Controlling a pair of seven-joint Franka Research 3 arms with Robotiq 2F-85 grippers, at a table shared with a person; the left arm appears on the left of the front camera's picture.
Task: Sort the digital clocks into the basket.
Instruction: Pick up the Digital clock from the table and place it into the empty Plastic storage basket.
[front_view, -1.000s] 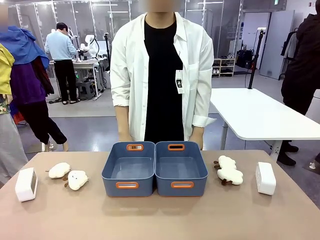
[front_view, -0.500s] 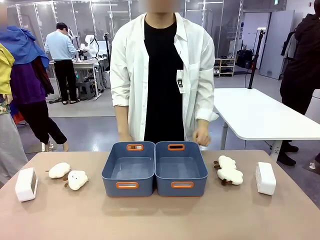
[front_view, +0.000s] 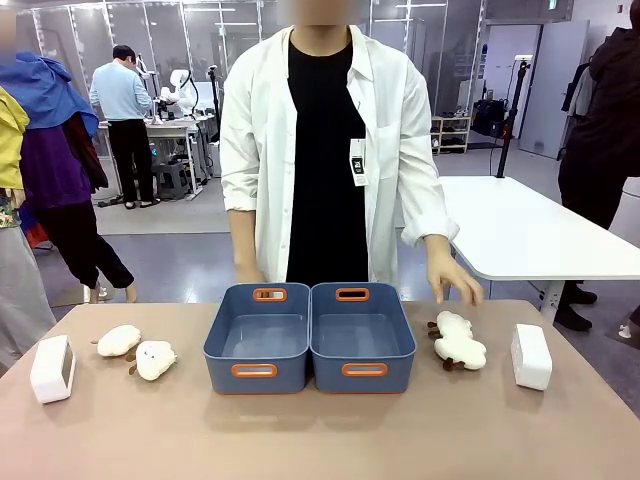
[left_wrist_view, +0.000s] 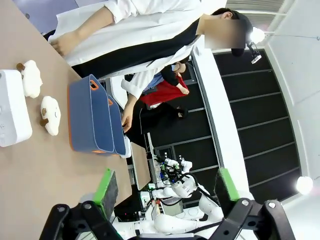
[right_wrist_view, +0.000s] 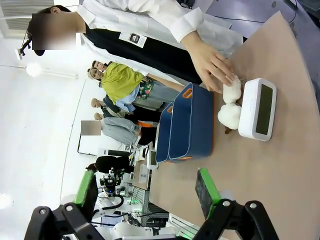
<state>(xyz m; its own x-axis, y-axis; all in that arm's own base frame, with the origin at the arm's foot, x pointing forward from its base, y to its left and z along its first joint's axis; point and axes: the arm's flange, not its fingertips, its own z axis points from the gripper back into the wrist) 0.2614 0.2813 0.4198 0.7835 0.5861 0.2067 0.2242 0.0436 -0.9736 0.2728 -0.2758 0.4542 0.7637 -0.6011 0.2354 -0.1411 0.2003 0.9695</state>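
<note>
Left wrist view — clock (left_wrist_view: 12, 107) partly off-frame; left tool (left_wrist_view: 165, 186), right tool (right_wrist_view: 146, 191) wide open, empty

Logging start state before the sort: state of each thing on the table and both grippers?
left basket: upright, empty
right basket: upright, empty
left clock: on table, outside baskets
right clock: on table, outside baskets
left plush toys: on table, untouched
right plush toys: on table, person's hand at them
left gripper: open, empty
right gripper: open, empty
</note>
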